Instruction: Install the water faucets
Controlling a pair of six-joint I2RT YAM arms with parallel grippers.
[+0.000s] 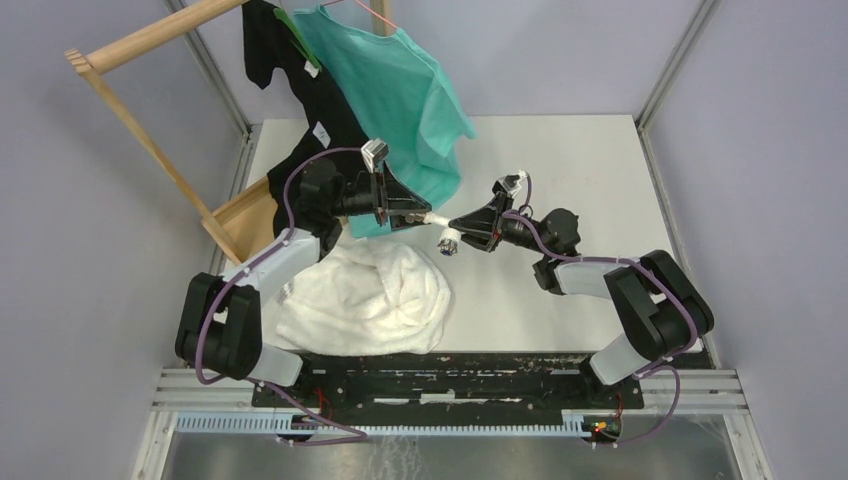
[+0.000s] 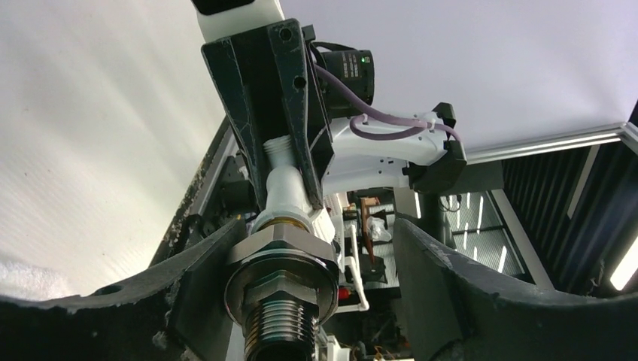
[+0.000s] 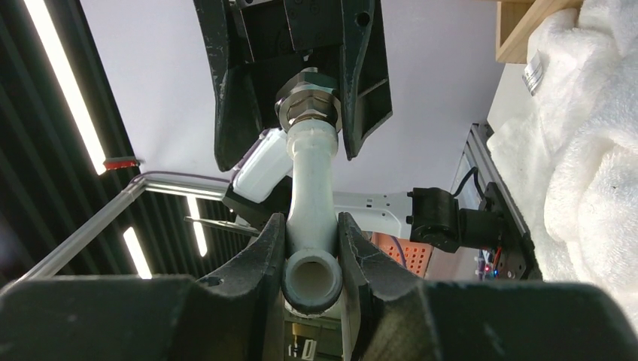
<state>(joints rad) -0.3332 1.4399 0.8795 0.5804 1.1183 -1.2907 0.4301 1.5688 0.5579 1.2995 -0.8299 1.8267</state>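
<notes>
Both arms, left arm (image 1: 270,265) and right arm (image 1: 600,275), reach in from the near edge and meet in mid-air, above the bench (image 1: 560,160). Right fingers (image 3: 248,263) are clenched on the white spout (image 3: 312,195), open end toward their own camera. At the spout's far end sits the silver fitting (image 2: 282,263), seated on it, threads pointing at the left wrist. Left fingers (image 2: 466,301) stand released on either side of the nut, one close by it, the other clearly apart. By my read, we're in the screwing-together step, between bites. The next move calls for the left fingers to close square on the nut's flats and turn, in line with the spout, while the right holds firm.
</notes>
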